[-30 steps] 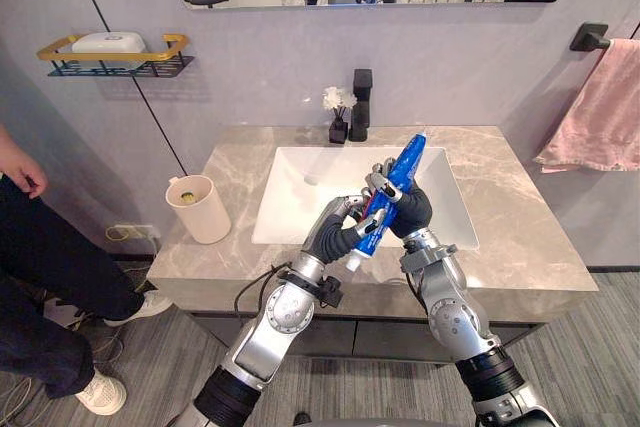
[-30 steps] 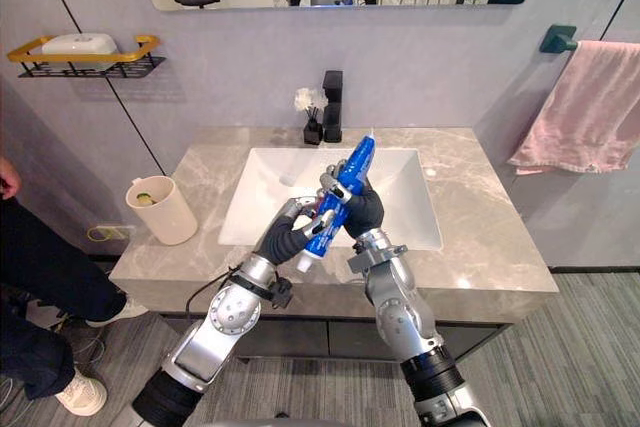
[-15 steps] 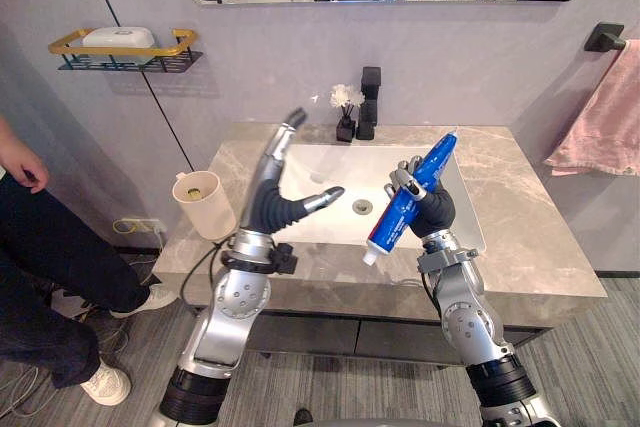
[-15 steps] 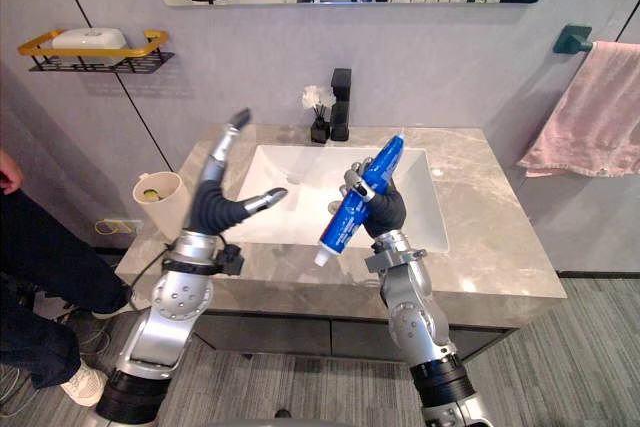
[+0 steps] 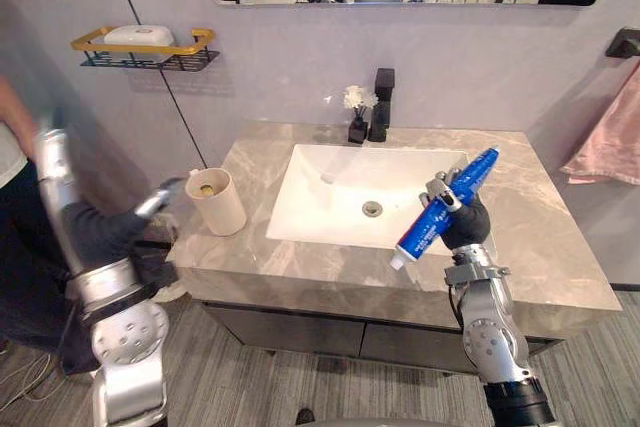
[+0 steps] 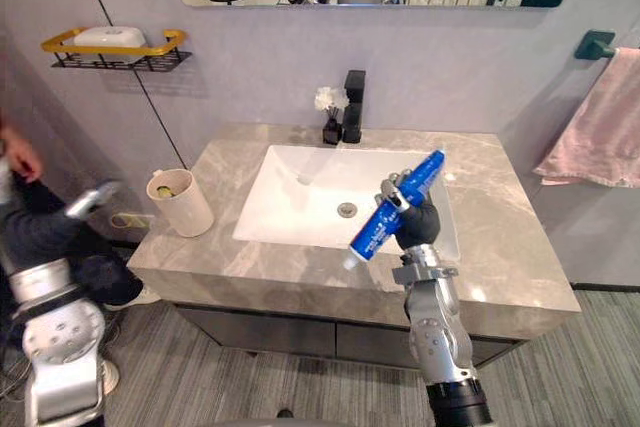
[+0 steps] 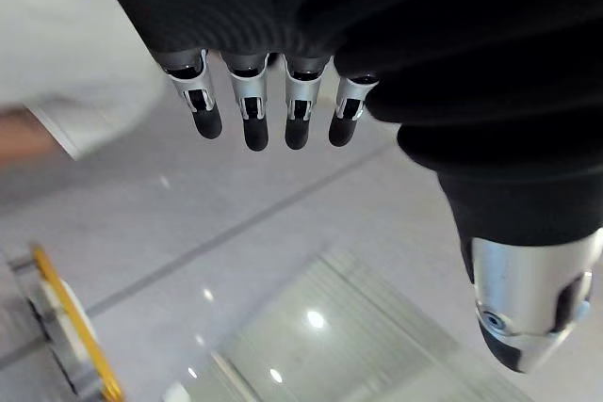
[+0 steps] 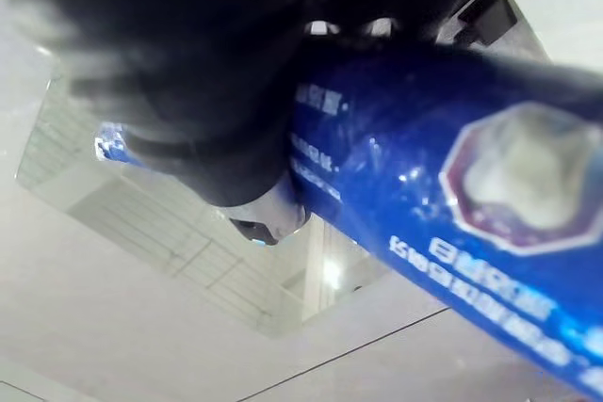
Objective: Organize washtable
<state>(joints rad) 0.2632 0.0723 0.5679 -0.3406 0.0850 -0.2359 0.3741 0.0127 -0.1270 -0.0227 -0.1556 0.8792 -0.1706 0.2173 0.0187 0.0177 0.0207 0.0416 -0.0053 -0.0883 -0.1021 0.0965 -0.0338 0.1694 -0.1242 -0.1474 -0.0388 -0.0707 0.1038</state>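
My right hand [image 5: 468, 227] is shut on a blue toothpaste tube [image 5: 444, 211], held tilted above the front right of the white sink [image 5: 330, 197], cap end down and towards me. The right wrist view has the blue tube [image 8: 452, 195] close up in the curled fingers. My left hand [image 5: 92, 230] is raised far out to the left, beyond the washtable's [image 5: 560, 237] left end, fingers [image 7: 254, 110] straight and holding nothing. A white cup [image 5: 220, 203] stands on the counter left of the sink.
A black faucet [image 5: 381, 105] and a small dark vase of white flowers [image 5: 355, 119] stand behind the sink. A gold-railed wall shelf [image 5: 145, 45] carries a white soap dish. A pink towel [image 5: 612, 137] hangs at the right. A person [image 5: 12, 147] stands at the left.
My left hand let go of the tube, opened, and swung far left off the washtable. The right hand keeps the tube and has moved slightly right. The camera has shifted.
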